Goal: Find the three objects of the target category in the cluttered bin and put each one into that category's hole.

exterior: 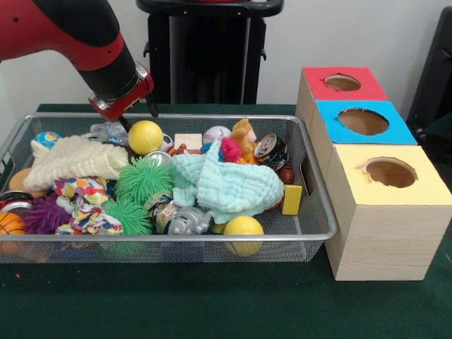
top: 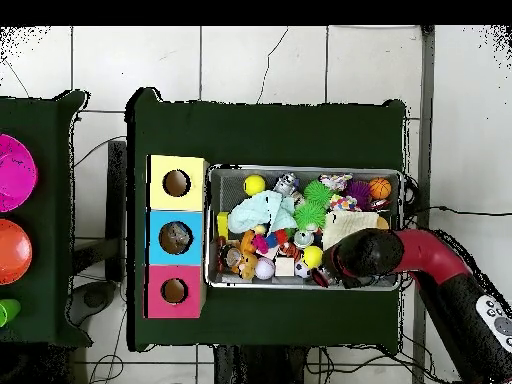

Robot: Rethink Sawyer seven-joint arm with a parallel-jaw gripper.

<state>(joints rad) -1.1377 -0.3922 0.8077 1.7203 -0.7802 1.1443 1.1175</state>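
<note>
The silver wire-mesh bin point(exterior: 321, 212) is packed with toys; it also shows in the overhead view point(top: 305, 170). One crushed transparent bottle point(exterior: 109, 131) lies at the bin's far left corner, behind a cream cloth. I see no other bottles in the bin. My gripper point(exterior: 140, 119) hangs over that far corner, just right of the bottle and above a yellow ball point(exterior: 145, 136). Its two dark fingers stand apart and hold nothing. In the overhead view the arm point(top: 365, 252) covers it. The blue-topped hole point(exterior: 363, 121) is in the middle box; something pale grey shows inside it from overhead point(top: 176, 237).
A red-topped hole point(exterior: 342, 82) and a yellow-topped hole point(exterior: 390, 171) flank the blue one. In the bin are a crushed can point(exterior: 271, 151), a silver toy animal point(exterior: 185, 220), a pale green cloth point(exterior: 212, 183), spiky green balls point(exterior: 143, 180) and other toys.
</note>
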